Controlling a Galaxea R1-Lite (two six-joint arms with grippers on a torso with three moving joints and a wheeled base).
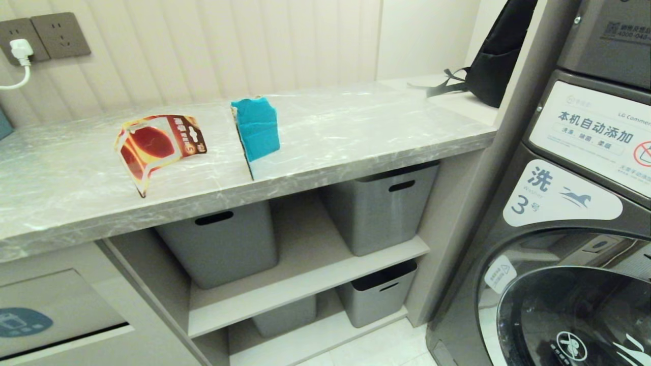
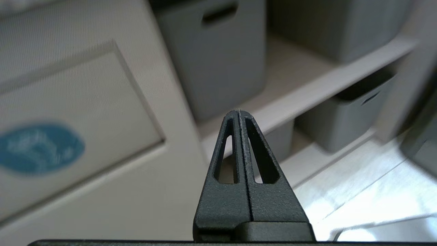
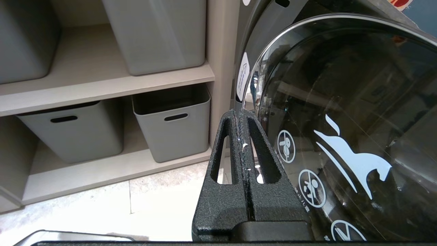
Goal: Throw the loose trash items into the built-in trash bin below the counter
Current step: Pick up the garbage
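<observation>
Head view first: the grey marble-patterned counter (image 1: 356, 137) has two bits of trash sitting on it. A bent red-orange blister card (image 1: 155, 147) lies towards the left, and a folded teal-and-brown cardboard piece (image 1: 256, 133) stands just beside it, close to the front edge. No arms show up in this view. Down at the lower left is the beige trash bin flap (image 1: 56, 310) with its round blue sticker (image 1: 23, 322), shut as far as I can see. Grey storage bins (image 1: 381, 208) sit on the shelves under the counter, a black backpack (image 1: 496, 56) leans at the far end, and a washing machine (image 1: 569, 229) fills the right side.

Wrist views: left gripper (image 2: 239, 112) is pinched fully closed with nothing in it, hanging low in front of the cabinet next to the flap. Right gripper (image 3: 240, 112) is also closed and empty, down by the washer door.
</observation>
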